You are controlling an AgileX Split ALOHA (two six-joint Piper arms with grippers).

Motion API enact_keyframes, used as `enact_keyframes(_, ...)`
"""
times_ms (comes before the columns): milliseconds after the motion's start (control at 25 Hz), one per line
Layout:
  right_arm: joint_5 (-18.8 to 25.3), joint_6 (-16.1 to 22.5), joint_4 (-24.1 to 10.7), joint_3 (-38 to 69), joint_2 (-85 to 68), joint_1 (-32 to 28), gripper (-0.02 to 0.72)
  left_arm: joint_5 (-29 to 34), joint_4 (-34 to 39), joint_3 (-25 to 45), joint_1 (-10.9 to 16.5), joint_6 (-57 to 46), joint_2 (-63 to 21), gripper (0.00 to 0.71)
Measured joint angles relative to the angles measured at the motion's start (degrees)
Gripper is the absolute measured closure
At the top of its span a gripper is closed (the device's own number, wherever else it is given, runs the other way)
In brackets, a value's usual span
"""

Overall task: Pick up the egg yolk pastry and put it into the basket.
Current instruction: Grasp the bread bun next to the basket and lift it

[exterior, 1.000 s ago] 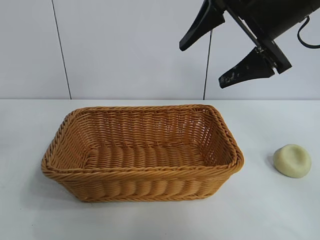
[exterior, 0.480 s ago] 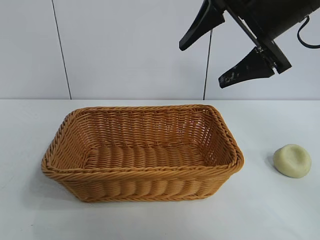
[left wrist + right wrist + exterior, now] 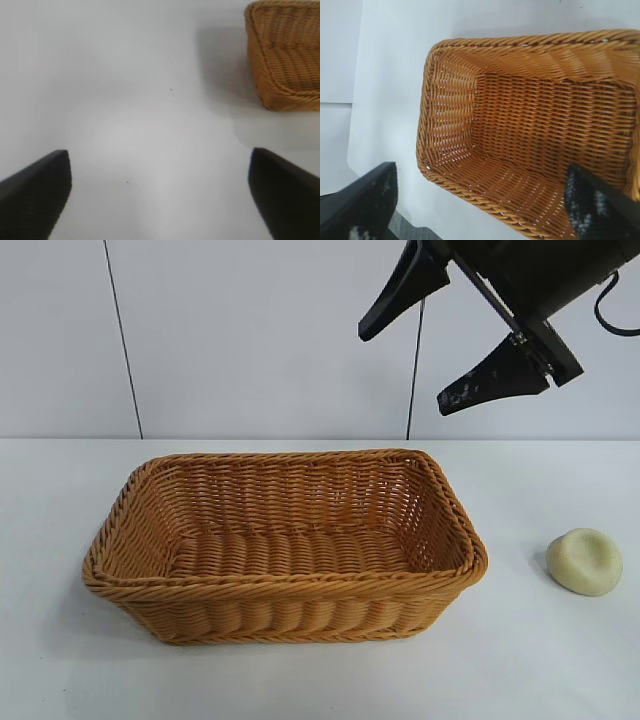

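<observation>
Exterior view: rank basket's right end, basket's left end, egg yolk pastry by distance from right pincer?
1. Basket's right end, just below the right pincer.
2. Egg yolk pastry, off to the right.
3. Basket's left end, far left.

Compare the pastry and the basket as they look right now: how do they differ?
The egg yolk pastry is small, smooth and pale cream; the basket is large, woven and orange-tan. The pastry is a rounded dome, the basket rectangular and empty. Both rest on the white table, apart.

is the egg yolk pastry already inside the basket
No, in the exterior view the egg yolk pastry lies on the white table, apart from the basket on its right side.
</observation>
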Motion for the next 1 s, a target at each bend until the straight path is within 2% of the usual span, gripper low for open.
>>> enact_keyframes(80,0.62,1.79,-3.89,-1.83,0.0,0.0,0.059,0.05,-0.19,0.0,0.0,0.0,-2.1,0.018)
enact_keyframes(160,1.76,5.04,-9.54,-3.93,0.0,0.0,0.059,0.05,-0.59,0.0,0.0,0.0,-2.3,0.018)
enact_keyframes(280,3.99,11.05,-20.26,-6.19,0.0,0.0,0.059,0.05,-0.91,0.0,0.0,0.0,-2.3,0.018)
enact_keyframes(400,7.17,15.34,-31.28,-7.26,0.0,-0.12,0.059,0.05,-0.97,0.0,0.0,0.0,-2.3,0.018)
enact_keyframes(520,9.79,16.86,-37.42,-7.39,0.0,-2.71,0.059,0.05,-1.01,0.0,0.0,0.0,-2.3,0.018)
enact_keyframes(720,10.69,16.63,-39.43,-7.39,0.0,-9.08,0.059,0.05,-1.01,0.0,0.0,0.0,-2.3,0.018)
enact_keyframes(1000,10.57,15.86,-40.6,-7.4,4.84,-11.13,0.059,0.05,-1.01,0.0,0.0,0.0,-2.3,0.018)
